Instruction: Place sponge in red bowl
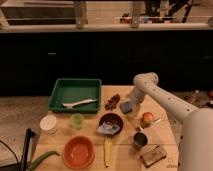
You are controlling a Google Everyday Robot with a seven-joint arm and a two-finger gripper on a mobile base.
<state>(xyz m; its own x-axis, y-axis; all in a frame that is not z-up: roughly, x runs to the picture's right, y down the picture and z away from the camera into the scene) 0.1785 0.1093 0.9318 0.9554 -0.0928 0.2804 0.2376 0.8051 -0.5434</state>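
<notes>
Though well apart from the red bowl (65,151) — claw (131,104) at the sponge (125,108).

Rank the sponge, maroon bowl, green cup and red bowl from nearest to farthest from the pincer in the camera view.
1. sponge, right at the pincer, back right of the table.
2. maroon bowl, centre.
3. green cup, left of centre.
4. red bowl, front left.

Pincer (129,104) down at sponge (125,108), red bowl (78,151) well apart, nearer the camera, leftward
</notes>
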